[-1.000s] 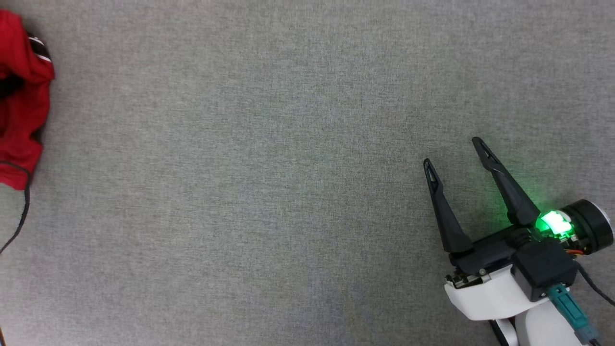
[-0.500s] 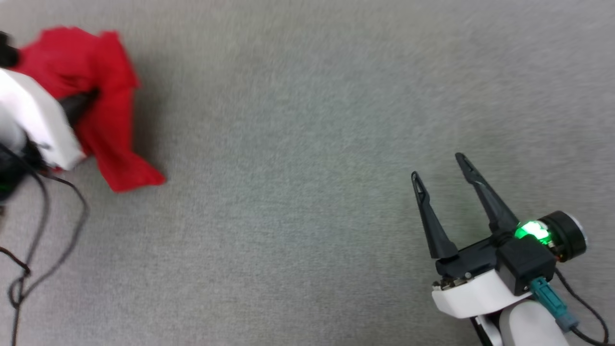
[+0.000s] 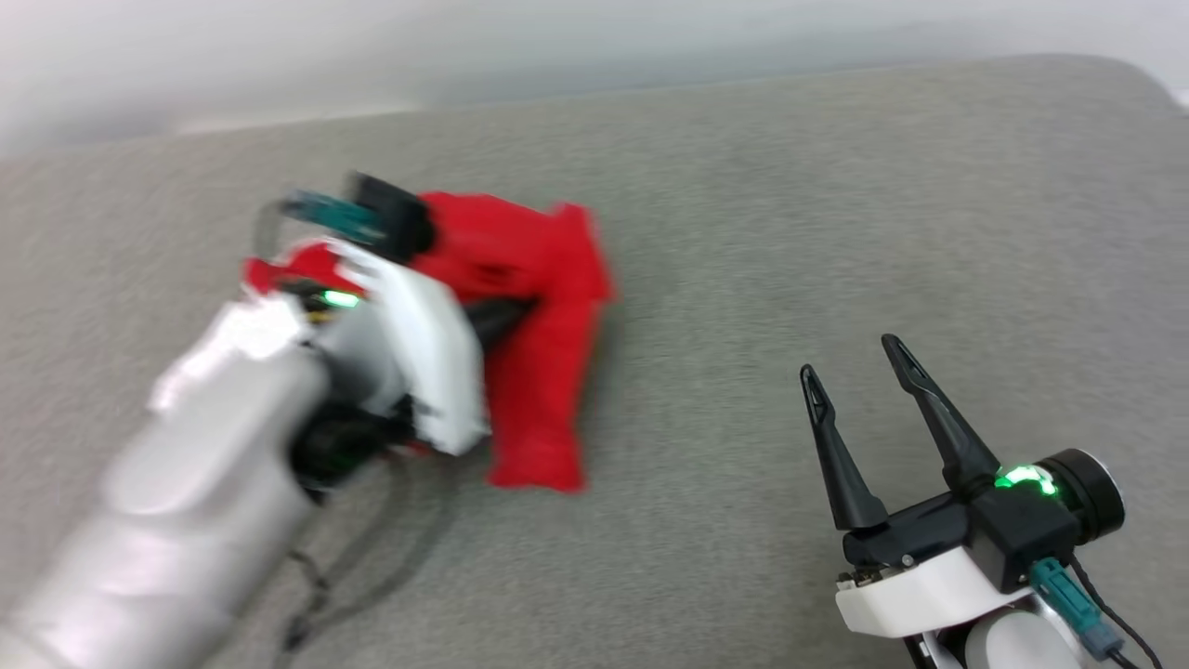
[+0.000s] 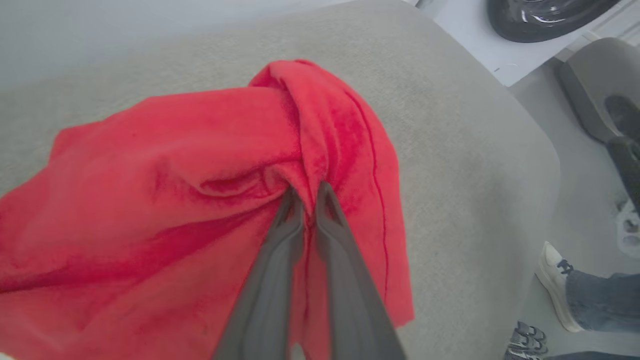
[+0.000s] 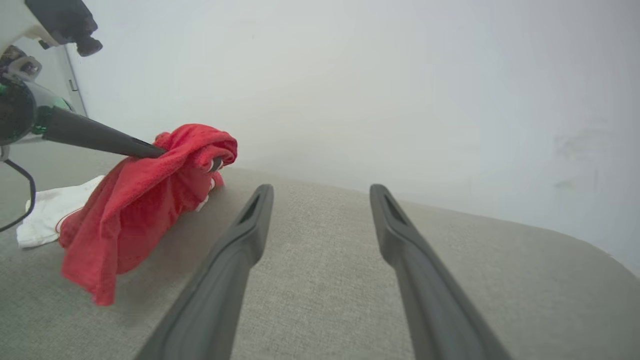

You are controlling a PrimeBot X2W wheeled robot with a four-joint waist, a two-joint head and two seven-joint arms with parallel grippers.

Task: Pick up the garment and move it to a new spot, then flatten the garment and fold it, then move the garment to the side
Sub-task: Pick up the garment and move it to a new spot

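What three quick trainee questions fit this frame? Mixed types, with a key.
1. True or false: the right gripper is shut on the red jersey.
2. What is pinched in the left gripper? A) nothing B) a fold of the red jersey C) a black cable
3. Short answer: which part of the jersey lies flat on the grey fabric surface?

Key: 1 false, its fingers are spread over bare surface; 2 B; 3 the white sleeve.
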